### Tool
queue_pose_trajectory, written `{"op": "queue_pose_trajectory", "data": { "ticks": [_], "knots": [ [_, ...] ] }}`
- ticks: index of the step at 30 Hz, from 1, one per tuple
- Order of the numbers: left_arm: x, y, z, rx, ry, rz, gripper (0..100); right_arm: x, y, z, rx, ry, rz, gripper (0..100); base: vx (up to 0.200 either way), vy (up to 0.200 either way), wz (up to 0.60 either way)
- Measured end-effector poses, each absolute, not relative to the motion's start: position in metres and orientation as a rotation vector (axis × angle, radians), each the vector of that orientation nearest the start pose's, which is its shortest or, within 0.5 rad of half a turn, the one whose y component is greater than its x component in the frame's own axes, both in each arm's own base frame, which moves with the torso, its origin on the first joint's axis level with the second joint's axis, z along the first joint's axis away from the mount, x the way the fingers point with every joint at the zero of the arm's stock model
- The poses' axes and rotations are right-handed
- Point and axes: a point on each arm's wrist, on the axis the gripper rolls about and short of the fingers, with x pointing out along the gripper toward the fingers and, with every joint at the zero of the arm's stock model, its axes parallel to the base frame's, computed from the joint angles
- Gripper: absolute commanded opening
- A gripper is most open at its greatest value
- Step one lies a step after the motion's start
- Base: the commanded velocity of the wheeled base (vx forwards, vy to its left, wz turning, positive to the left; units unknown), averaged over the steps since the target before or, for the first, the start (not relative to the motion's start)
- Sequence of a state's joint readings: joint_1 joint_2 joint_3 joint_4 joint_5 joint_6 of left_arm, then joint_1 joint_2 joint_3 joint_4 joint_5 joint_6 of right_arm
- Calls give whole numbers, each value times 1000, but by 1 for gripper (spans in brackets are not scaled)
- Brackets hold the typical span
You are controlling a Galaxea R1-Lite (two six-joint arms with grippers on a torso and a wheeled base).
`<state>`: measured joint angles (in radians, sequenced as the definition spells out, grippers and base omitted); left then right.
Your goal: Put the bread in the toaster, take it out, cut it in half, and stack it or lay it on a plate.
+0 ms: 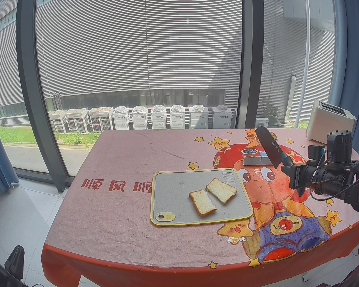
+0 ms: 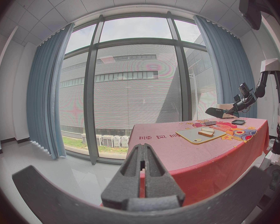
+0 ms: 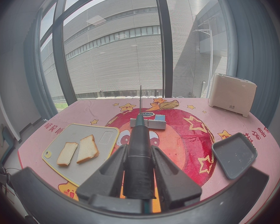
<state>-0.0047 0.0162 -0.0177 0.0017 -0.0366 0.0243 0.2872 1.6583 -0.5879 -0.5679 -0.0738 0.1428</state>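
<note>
Where the bread (image 1: pixel 202 202) lay: two halves, just beside each other on the board (image 1: pixel 171 188).
Right gripper (image 3: pixel 139 150): clamped on the knife (image 1: pixel 270 146), blade raised.
Left gripper (image 2: pixel 143 150): fingers together, well apart from the board.
Writing: red characters (image 1: pixel 115 186) on the cloth (image 1: pixel 107 228); small print on the toaster (image 3: pixel 231 94).
Right wrist view: dark plate (image 3: pixel 235 154) near the toaster.

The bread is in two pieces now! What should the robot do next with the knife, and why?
Probably lower the knife onto the grey holder. The bread halves already lie cut on the cutting board, and putting the knife down would free the right gripper, now shut on the knife, to carry them to the dark plate.
</note>
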Motion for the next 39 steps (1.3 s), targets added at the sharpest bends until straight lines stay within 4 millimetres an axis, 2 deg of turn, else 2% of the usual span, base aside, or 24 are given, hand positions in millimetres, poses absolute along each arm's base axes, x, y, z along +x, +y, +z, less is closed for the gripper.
{"op": "queue_pose_trajectory", "data": {
  "ticks": [39],
  "knots": [
    [-23, -1, 81, 24, 0, -41, 0, 271, 68, 118, 58, 558, 135, 0, 0, 0, 0]
  ]
}}
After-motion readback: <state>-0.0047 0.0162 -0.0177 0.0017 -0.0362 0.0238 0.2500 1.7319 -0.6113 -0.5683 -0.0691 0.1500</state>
